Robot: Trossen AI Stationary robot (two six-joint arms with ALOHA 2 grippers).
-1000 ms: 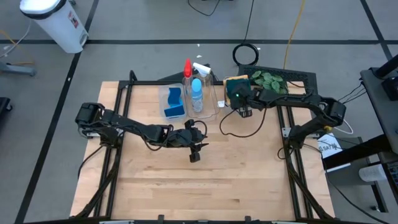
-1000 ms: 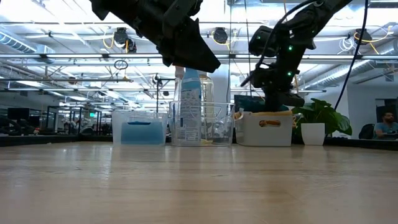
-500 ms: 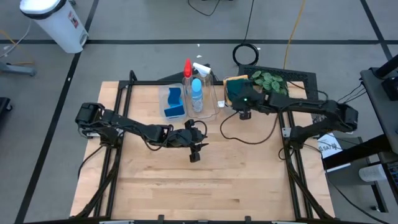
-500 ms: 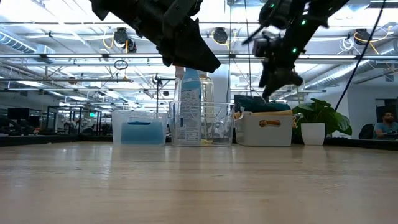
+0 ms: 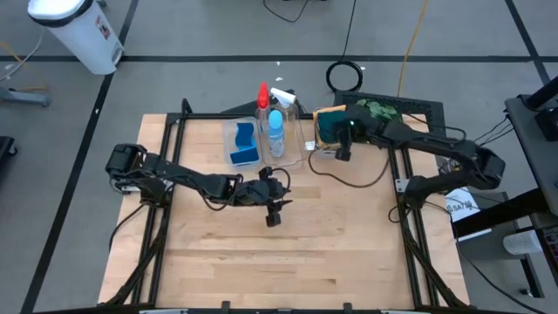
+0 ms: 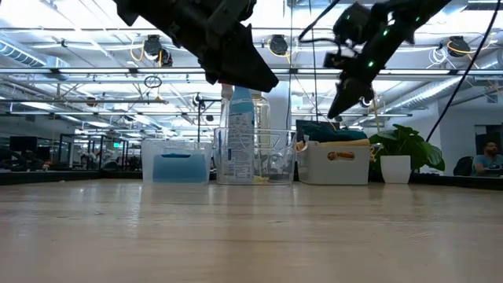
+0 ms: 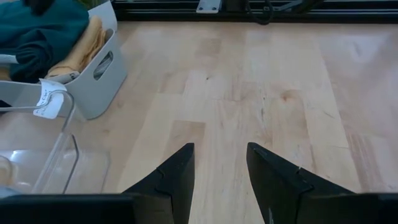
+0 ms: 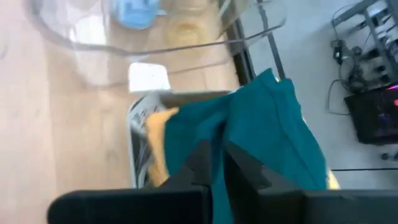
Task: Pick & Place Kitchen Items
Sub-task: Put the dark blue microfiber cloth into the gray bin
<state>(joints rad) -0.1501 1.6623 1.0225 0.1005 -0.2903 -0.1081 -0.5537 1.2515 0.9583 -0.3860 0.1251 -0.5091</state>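
While both arms hang above the wooden table [image 5: 261, 262], we note what each view gives us.

Right gripper [image 5: 342, 150]: we see it raised over the near edge of the white bin [image 6: 338, 163] at the back of the table, with a cable looping from it down to the wood. In its own wrist view the two dark fingers [image 8: 245, 168] stand close together, only a thin gap between them, and we see nothing caught in that gap.

Dark-green cloth [image 8: 261, 134]: we find it lying folded in the white bin, bulging above the rim, directly beneath the right gripper's fingers. We cannot tell whether the fingertips touch it.

Orange cloth [image 8: 158, 140]: it lies in the same bin, pressed against the green one.

Left gripper [image 5: 273, 212]: we see it hovering over the middle of the table, well clear of the bins. Its fingers [image 7: 177, 177] are parted to a moderate gap with bare wood showing between them, holding nothing.

Blue sponges [image 5: 243, 146]: they sit in the clear bin [image 5: 230, 131] at the back, to the left of the bottles.

Spray bottles: we count a red-topped bottle [image 5: 262, 94], a blue-topped bottle [image 5: 275, 133] and a white-topped bottle [image 5: 283, 96], all upright and crowded together beside the sponge bin.

Leafy plant [image 5: 377, 111]: it stands to the right of the white bin.

Person [image 6: 492, 157]: we see someone seated far off in the room at the right of the low view.
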